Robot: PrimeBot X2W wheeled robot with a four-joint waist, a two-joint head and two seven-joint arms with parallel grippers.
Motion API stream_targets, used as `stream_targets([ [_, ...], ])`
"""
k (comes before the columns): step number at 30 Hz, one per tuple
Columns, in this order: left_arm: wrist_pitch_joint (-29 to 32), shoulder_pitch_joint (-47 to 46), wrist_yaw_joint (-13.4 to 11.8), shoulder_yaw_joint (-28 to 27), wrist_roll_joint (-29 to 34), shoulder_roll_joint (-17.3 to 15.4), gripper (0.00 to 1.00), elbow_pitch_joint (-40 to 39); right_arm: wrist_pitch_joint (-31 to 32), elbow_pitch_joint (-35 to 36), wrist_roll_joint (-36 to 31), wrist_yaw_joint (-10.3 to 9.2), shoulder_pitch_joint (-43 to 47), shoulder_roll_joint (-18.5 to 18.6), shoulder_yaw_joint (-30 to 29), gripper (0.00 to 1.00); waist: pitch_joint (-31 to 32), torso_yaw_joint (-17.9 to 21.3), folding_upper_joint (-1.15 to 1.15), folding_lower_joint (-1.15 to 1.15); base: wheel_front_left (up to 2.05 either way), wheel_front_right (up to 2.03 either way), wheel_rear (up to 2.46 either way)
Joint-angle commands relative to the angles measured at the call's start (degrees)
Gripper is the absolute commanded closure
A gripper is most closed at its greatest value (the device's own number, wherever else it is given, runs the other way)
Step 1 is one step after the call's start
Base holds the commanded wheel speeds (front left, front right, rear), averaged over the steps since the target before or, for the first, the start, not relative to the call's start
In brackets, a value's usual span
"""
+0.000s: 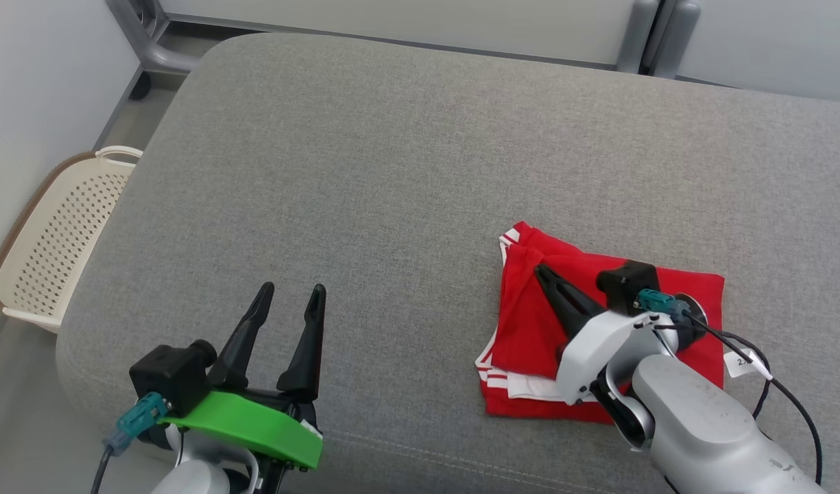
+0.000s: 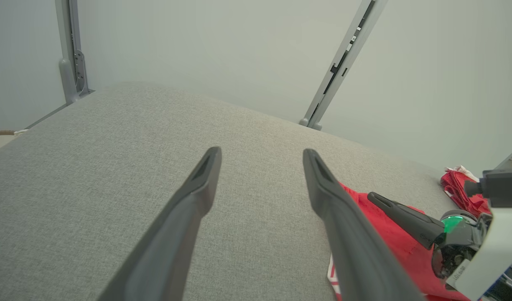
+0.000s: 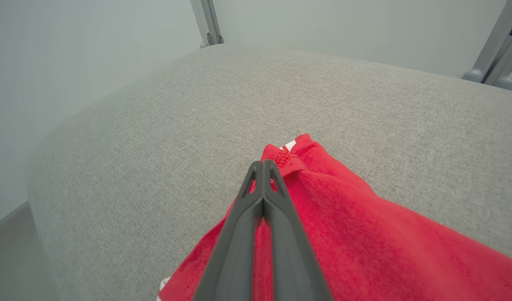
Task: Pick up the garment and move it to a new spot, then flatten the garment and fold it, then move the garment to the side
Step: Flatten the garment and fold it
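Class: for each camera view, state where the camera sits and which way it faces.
Head view: on the head, facing forward and down at the grey cushion; shows open left gripper, shut right gripper over the red garment.
Left wrist view: on the left wrist, facing along its spread fingers across the cushion.
Right wrist view: on the right wrist, facing along its closed fingers over the garment.
Shared: all show cushion and garment.

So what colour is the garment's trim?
White stripes on the red garment, clearest in the head view.
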State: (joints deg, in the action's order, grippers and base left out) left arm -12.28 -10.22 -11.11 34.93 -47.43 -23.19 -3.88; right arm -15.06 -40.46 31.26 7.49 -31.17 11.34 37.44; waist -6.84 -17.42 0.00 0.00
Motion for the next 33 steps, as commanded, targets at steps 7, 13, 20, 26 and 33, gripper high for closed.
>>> stream_targets([
  [7,0.04,-0.42,0.34,0.49,-0.35,0.05,0.0,-0.17,-0.19,-4.79,-2.58,-0.01,-0.45,0.26,-1.92,1.0,-0.53,-0.85,0.0,0.0,0.0,0.0,0.0],
  [13,0.04,-1.1,0.6,0.85,-0.36,0.47,0.0,0.16,-0.19,-10.73,-3.22,-0.01,-3.54,-0.62,-2.9,1.0,-1.23,-3.26,0.0,0.0,0.0,0.0,0.0],
  [20,-0.17,-1.24,0.85,1.12,-0.39,0.84,0.0,0.56,0.18,-18.03,-2.85,-0.02,-7.15,-1.54,-2.64,1.0,-1.54,-5.78,0.0,0.0,0.0,0.0,0.0],
  [26,-0.49,-1.04,1.05,1.15,-0.52,1.06,0.0,0.93,0.05,-22.45,-3.05,-0.01,-10.68,-2.38,-1.75,1.0,-1.75,-7.08,0.0,0.0,0.0,0.0,0.0],
  [33,-0.65,-1.4,1.22,1.29,-0.43,1.42,0.0,1.2,-0.08,-24.94,-4.94,-0.01,-14.86,-4.05,0.71,1.0,-2.27,-7.66,0.0,0.0,0.0,0.0,0.0],
])
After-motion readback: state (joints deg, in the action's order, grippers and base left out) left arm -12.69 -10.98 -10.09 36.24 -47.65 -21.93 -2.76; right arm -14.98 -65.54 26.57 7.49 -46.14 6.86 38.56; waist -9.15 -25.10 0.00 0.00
